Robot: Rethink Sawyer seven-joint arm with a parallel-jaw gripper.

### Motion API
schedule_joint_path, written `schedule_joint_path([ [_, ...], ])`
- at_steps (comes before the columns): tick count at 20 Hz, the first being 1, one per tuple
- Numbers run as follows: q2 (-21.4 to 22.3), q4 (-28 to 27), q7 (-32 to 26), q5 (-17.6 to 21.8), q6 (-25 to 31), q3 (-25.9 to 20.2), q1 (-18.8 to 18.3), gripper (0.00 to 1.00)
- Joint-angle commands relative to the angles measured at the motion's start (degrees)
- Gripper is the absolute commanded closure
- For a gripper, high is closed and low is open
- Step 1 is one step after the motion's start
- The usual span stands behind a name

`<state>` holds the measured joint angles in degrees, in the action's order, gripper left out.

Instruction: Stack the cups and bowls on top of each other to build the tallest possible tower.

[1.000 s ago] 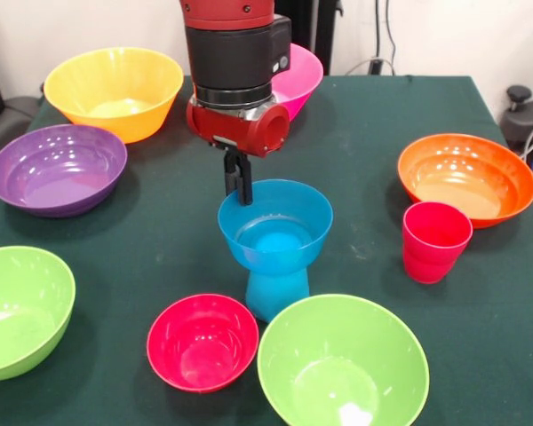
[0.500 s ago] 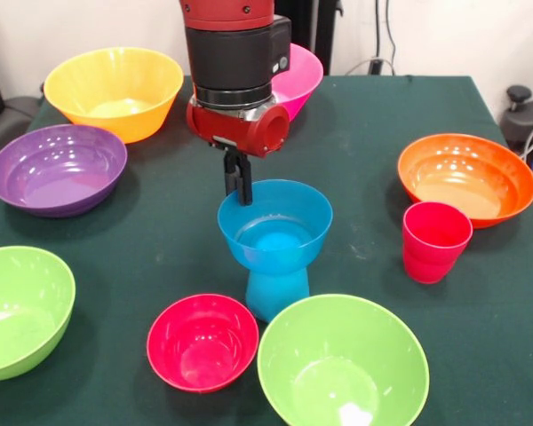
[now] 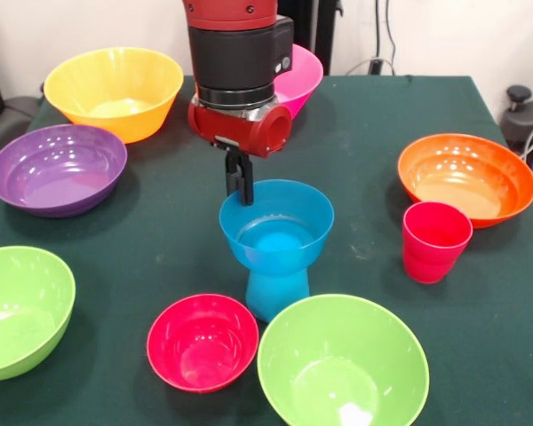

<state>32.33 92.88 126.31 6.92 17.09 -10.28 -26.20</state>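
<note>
Pincer (image 3: 239, 188) pinched narrow on the far rim of the small blue bowl (image 3: 276, 226), at about eleven o'clock on that rim, one finger seemingly inside and one outside; exact contact hard to confirm behind the dark tips. Blue bowl seated upright on the inverted light blue cup (image 3: 276, 295), forming the tower near table centre.

Outward from there: small red bowl (image 3: 202, 342) at seven o'clock of the tower, just beside the cup's foot. Lime green bowl (image 3: 343, 362) at five o'clock, also close beside it. Red-pink cup (image 3: 435, 240) at three o'clock, upright, well apart, just in front of the orange bowl (image 3: 466, 177). Purple bowl (image 3: 57, 168) at ten o'clock, yellow-orange bowl (image 3: 114, 91) beyond it, pink bowl (image 3: 299, 76) at twelve behind the wrist. Second lime green bowl (image 3: 22, 311) at eight o'clock, far out.

Step in hand, by judgement: settling the blue bowl on the cup. Best done by checking the bowl sits level and centred, opening slowly, then rising straight up, with no sideways drag on the rim, lest the narrow cup base tip.
</note>
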Motion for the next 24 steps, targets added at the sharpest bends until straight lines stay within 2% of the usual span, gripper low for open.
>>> schedule_joint_path([
  [1, -5.36, -3.04, 2.95, 0.35, 3.1, -0.24, 3.07, 1.0],
  [16, -6.03, -4.51, 3.08, -0.25, 3.31, 0.5, 3.73, 1.0],
  [24, -5.49, -2.88, 0.72, 0.86, 2.75, -0.71, 0.67, 1.0],
])
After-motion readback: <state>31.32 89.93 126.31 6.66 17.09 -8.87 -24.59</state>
